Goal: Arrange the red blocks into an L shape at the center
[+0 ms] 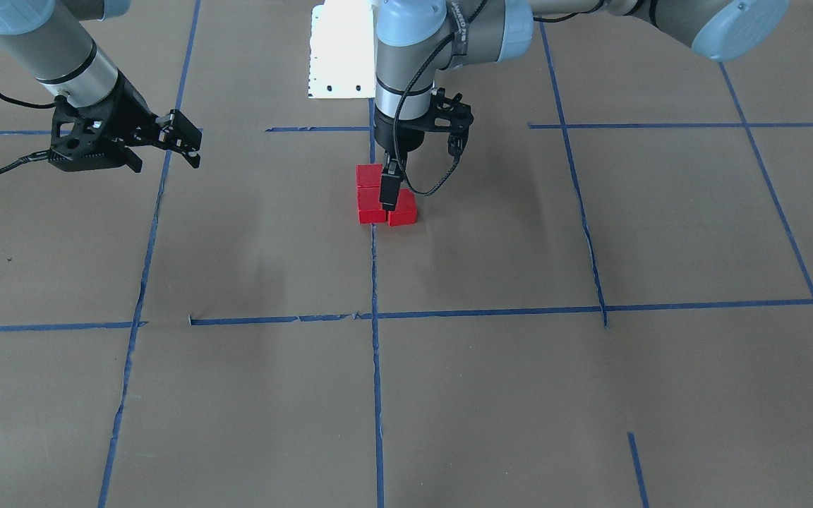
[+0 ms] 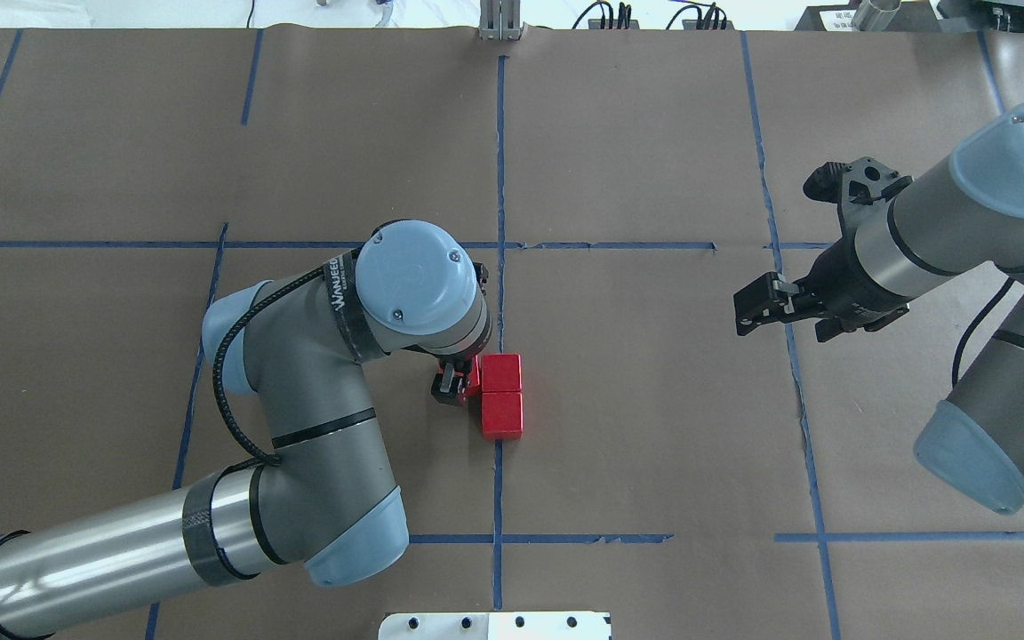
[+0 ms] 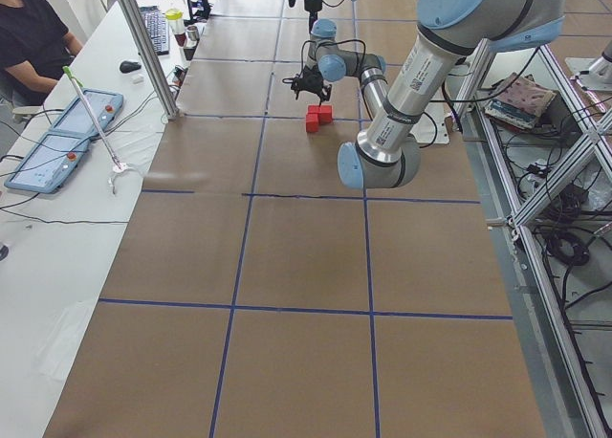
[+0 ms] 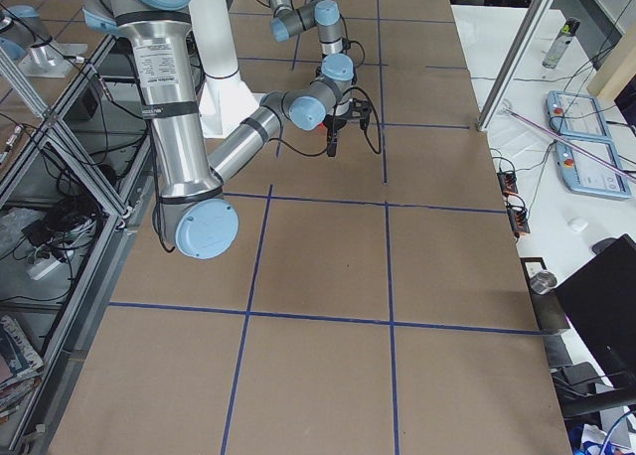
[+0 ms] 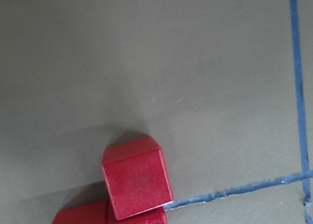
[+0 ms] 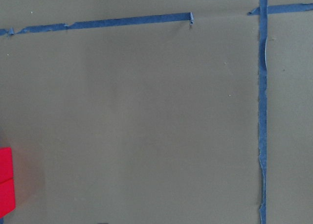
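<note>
**Red blocks** (image 3: 314, 122): three identical small cubes, bright red, with plain matte faces. All rest flat on the table, none stacked.

**Layout, front-facing view:** the group lies just above the middle of the frame.
- The upper block (image 1: 368, 175) and lower block (image 1: 368, 208) touch and form a short vertical column.
- The side block (image 1: 406, 212) touches the right face of the lower block. The three together make an L.

**Overhead view:** the L appears mirrored. The side block (image 2: 471, 384) lies left of the column and is largely hidden.

**Center** (image 2: 583, 373): brown paper crossed by a vertical blue tape line (image 2: 500, 293). The column sits on this line and covers it. The side block lies beside the line.
</note>
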You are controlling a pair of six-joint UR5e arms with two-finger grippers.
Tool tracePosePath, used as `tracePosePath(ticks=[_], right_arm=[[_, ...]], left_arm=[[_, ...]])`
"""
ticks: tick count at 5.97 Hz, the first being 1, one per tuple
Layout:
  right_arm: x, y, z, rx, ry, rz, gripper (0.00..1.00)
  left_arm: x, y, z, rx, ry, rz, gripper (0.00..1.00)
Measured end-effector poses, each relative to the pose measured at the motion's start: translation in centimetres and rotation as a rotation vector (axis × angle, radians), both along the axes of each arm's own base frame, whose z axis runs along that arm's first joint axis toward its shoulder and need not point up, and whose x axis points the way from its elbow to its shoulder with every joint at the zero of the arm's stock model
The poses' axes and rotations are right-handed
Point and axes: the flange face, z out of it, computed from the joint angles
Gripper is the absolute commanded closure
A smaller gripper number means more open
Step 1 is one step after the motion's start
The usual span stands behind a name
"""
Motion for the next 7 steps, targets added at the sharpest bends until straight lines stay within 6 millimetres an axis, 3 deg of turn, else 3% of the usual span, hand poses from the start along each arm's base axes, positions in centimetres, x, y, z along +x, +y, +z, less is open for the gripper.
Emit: tracePosePath(ticks=[2,3,4,5,7], right_arm=[[4.5,-1.9,1.7,-0.038,0.013,0.080,0.00],[7.1,-2.5,3.4,-0.073,0.016,0.106,0.00],[10.0,-2.9,5.2,-0.106,0.009,0.120,0.00],[13.0,-3.2,7.3,-0.120,0.007,0.123,0.00],[20.0,-3.8,13.6,-0.068,0.042,0.102,0.00]], left_arm=[[-4.8,2.3,1.7,0.224,-0.011,0.228,0.00],[-7.6,2.4,3.1,0.337,-0.026,0.325,0.00],[-11.9,1.9,4.5,0.470,-0.046,0.419,0.00],[-16.1,1.3,6.8,0.607,-0.088,0.540,0.00],[-23.6,-1.3,15.0,0.777,-0.214,0.782,0.00]])
